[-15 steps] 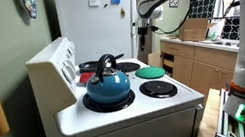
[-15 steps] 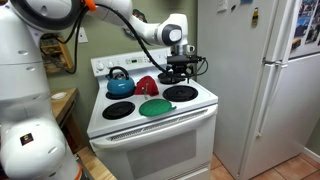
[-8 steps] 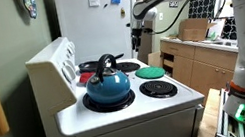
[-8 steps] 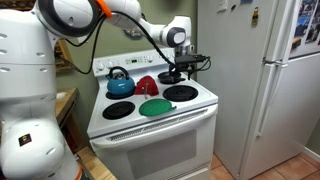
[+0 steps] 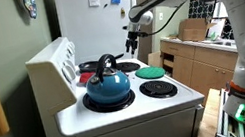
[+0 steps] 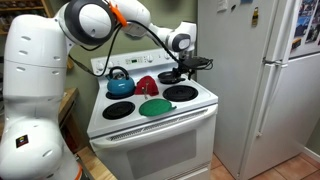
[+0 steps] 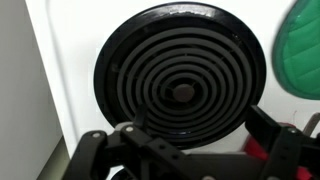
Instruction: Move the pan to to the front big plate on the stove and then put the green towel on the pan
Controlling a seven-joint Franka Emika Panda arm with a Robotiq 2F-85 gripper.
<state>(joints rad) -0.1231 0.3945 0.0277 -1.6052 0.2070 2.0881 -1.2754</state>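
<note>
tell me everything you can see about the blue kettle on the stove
The blue kettle is squat and rounded with a glossy shell, metal or enamel by its shine. A black arched handle stands up over its top. It sits upright on a coil burner next to the white control panel. A red item lies close beside it; whether they touch cannot be told.

White electric stove with black coil burners. On a rear burner, a blue kettle; on the white stovetop, the green towel; between them, a red item, kind unclear. Either side of the towel, bare: front corner burner, right-hand coil burner.
</note>
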